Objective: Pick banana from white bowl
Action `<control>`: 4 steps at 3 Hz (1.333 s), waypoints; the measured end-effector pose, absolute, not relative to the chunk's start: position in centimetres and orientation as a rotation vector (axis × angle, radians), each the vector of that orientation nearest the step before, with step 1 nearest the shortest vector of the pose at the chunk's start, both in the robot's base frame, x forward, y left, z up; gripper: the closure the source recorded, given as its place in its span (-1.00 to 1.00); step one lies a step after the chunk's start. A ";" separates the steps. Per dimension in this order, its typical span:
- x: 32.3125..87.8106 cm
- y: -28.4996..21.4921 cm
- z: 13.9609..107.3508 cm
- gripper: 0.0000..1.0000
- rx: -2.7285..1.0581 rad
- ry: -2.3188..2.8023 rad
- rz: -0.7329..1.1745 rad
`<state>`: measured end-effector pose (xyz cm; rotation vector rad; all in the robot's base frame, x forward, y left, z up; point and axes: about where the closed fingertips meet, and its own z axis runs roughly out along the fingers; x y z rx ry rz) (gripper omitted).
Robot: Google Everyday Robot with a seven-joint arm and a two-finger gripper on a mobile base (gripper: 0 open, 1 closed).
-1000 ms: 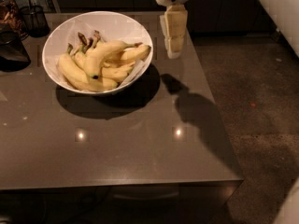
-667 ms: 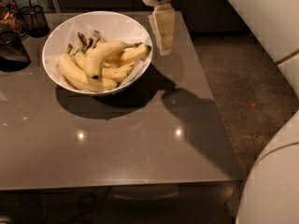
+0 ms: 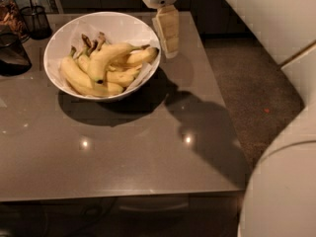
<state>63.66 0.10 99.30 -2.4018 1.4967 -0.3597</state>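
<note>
Gripper [image 3: 170, 48] hangs below the white wrist over the far side of the desk [image 3: 148, 152], just beside the right rim of the white bowl [image 3: 123, 24] and outside it. Grasp state: holding nothing; whether it is open or closed, cannot tell from this view.

The banana [image 3: 106, 57] lies in the white bowl on top of the pile. It is strongly curved, with its dark stem toward the gripper side and its black tip toward the near rim. It is apart from the gripper.

Shorter bananas [image 3: 76, 77] lie under and beside it. A wire-mesh cup [image 3: 35, 19] stands at the far left, near the bowl. The white robot body [image 3: 281, 191] fills the lower right.
</note>
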 end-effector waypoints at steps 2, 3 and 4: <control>64.2 4.1 99.8 -1.00 -2.475 1.347 -0.233; 64.9 5.7 99.9 -0.84 -2.494 1.275 -0.196; 65.4 6.8 99.5 -0.53 -2.511 1.231 -0.167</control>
